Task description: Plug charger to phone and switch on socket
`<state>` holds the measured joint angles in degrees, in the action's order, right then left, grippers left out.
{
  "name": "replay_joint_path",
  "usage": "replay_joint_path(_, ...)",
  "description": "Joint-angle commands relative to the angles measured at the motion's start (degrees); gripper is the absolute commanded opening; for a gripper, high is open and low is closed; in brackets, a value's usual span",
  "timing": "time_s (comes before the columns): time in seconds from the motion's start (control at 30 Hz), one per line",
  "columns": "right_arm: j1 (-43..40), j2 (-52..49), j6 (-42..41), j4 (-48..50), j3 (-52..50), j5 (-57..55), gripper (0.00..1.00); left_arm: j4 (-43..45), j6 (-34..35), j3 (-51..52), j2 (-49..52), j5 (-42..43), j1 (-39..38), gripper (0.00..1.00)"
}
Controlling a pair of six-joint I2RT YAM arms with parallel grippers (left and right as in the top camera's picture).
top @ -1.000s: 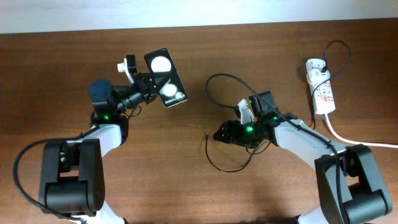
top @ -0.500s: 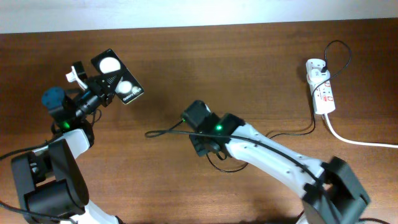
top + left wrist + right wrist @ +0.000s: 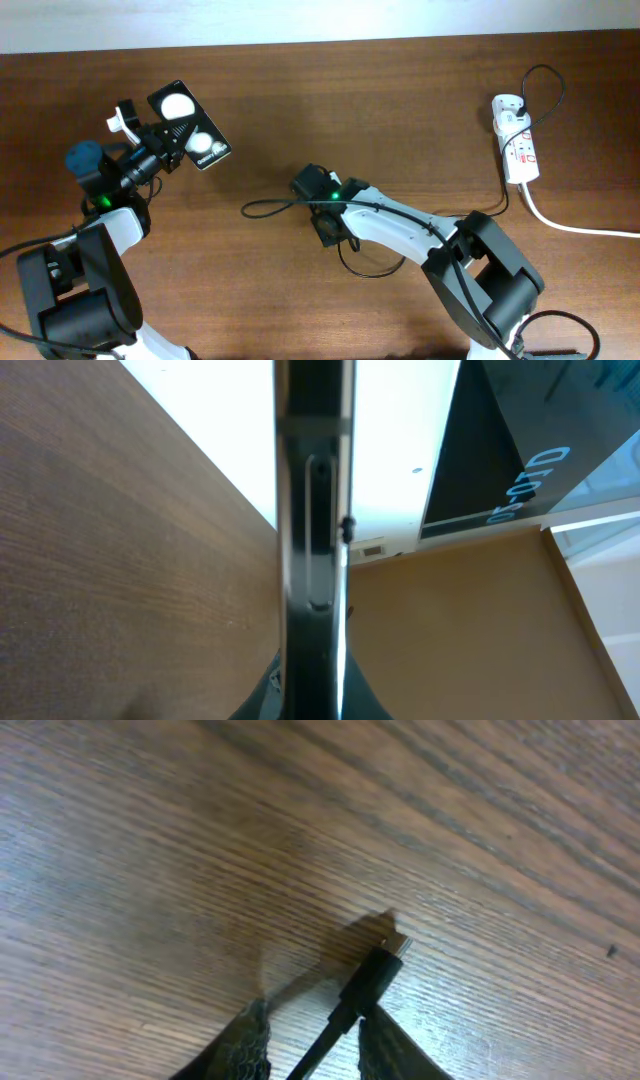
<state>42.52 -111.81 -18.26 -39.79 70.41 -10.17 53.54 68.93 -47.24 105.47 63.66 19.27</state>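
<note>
A: Status?
B: Phone side is good. The left end effector (image 3: 163, 137) is clamped on the phone (image 3: 188, 126) and holds it up off the worktop (image 3: 400, 100) at far left, face to the overhead camera. Its wrist view sees the phone edge-on. The right end effector (image 3: 312, 1023) is down at mid-worktop, jaws narrowly apart either side of the charger (image 3: 368, 982), just behind the plug tip. Bare wood shows between one jaw and the cable, so I read it as not clamped.
A: And the socket (image 3: 517, 140)?
B: Far right, well apart from both arms. Switch state is too small to tell.
A: Risks?
B: My read: thin cable, narrow pinch. If the jaws close off-centre, the plug can twist or squirt out. The grip is behind the plug, so the tip may droop and miss the port. Slack loops lie by the right arm. Carrying the plug across to the phone could snag them or drag on the socket. The phone is held near one side, so the insertion push may pivot it.
A: Counts?
B: One phone, one charger, one socket, one white cord (image 3: 570, 226), two arms.
</note>
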Motion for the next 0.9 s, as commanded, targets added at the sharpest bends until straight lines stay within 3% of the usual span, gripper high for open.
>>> replay_joint_path(0.0,-1.90,-0.55,-1.95,-0.22,0.92,1.88,0.27,0.57,-1.38,-0.68,-0.31,0.87,0.39,0.00)
replay_joint_path(0.07,-4.39,-0.55,-3.52,-0.72,0.92,5.57,0.24,0.57,-1.38,-0.68,-0.31,0.90,0.39,0.00)
replay_joint_path(0.1,-5.16,-0.55,-3.65,-0.70,0.92,6.16,0.10,0.57,-1.38,-0.68,-0.31,0.90,0.39,0.00)
replay_joint_path(0.2,-5.42,-0.52,-1.84,0.83,1.03,9.57,0.04,0.57,-1.38,-0.68,-0.31,1.07,0.39,0.00)
replay_joint_path(0.33,-9.38,5.29,8.74,3.30,5.03,47.36,0.04,0.52,-1.79,-0.68,-0.31,1.62,0.39,0.00)
replay_joint_path(0.53,-17.18,6.14,10.58,9.27,0.35,81.44,0.04,-2.05,-3.10,-0.63,-0.31,2.97,-4.50,0.00)
replay_joint_path(0.67,-20.68,7.39,10.54,10.21,-4.83,83.52,0.04,-1.79,-2.54,-0.63,-0.31,0.96,-9.44,0.00)
replay_joint_path(0.8,-26.60,17.25,10.29,16.70,-18.43,86.51,0.04,-1.77,-1.03,-0.63,-0.31,-4.22,-15.82,0.00)
replay_joint_path(0.87,-26.01,19.50,7.28,18.71,-18.99,86.53,0.04,-1.77,-0.35,-0.63,-0.31,-7.17,-19.43,0.00)
